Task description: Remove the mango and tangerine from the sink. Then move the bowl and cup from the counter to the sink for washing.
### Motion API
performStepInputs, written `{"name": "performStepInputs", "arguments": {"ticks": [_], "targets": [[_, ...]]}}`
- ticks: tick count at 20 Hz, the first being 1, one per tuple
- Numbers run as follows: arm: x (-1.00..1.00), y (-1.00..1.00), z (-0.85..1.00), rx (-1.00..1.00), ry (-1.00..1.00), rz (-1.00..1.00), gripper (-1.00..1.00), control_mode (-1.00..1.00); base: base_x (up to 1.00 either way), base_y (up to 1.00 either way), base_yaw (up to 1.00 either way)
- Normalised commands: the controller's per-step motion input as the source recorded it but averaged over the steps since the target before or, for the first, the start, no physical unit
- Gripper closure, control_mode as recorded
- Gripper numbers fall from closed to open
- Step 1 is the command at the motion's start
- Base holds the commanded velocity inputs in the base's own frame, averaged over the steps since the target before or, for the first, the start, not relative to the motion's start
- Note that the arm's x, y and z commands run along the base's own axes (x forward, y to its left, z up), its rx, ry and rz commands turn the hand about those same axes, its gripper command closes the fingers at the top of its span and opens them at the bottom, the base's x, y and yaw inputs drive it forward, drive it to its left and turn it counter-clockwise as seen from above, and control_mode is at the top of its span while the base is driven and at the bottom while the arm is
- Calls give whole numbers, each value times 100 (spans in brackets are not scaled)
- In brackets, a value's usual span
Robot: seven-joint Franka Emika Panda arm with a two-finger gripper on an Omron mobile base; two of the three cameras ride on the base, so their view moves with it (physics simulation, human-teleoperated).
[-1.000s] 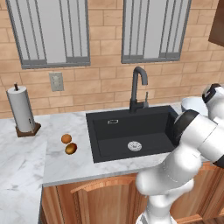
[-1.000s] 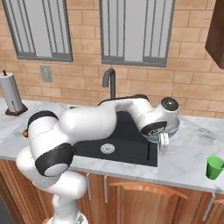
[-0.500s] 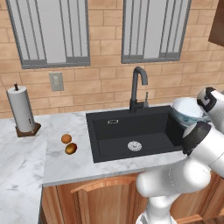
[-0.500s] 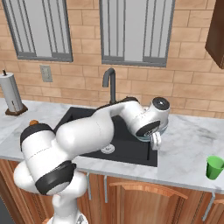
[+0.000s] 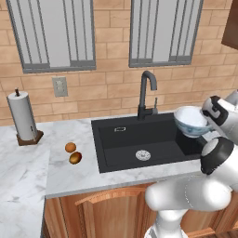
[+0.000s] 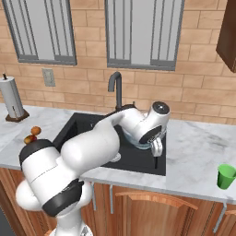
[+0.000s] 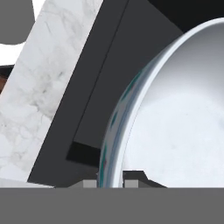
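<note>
My gripper (image 5: 203, 122) is shut on the rim of the pale bluish-white bowl (image 5: 189, 122), which hangs over the right end of the black sink (image 5: 121, 139). In the hand view the bowl's rim (image 7: 113, 131) runs between the two fingertips, with the sink wall (image 7: 109, 78) behind it. From the right, the hand hides part of the bowl (image 6: 132, 137). The mango (image 5: 75, 158) and the tangerine (image 5: 70, 147) lie side by side on the counter (image 5: 28, 172) left of the sink. The green cup (image 6: 226, 176) stands on the counter at the far right, near the front edge.
A black gooseneck tap (image 5: 146, 92) rises behind the sink's middle. The silver drain (image 5: 142, 155) sits on the basin floor. A paper towel roll (image 5: 23, 118) on a wooden stand is at the back left. My own arm arches over the sink's front.
The bowl has travelled left in the gripper, from above the counter to the right of the sink to above the sink's right end. The fruits and the cup stayed put.
</note>
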Motion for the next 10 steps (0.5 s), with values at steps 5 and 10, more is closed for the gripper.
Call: {"name": "performStepInputs", "arguments": {"ticks": [5,10], "targets": [[13,26,-13,0,9,10,100,-100,0,0,0],[12,17,-12,0,12,12,100,-100,0,0,0]]}}
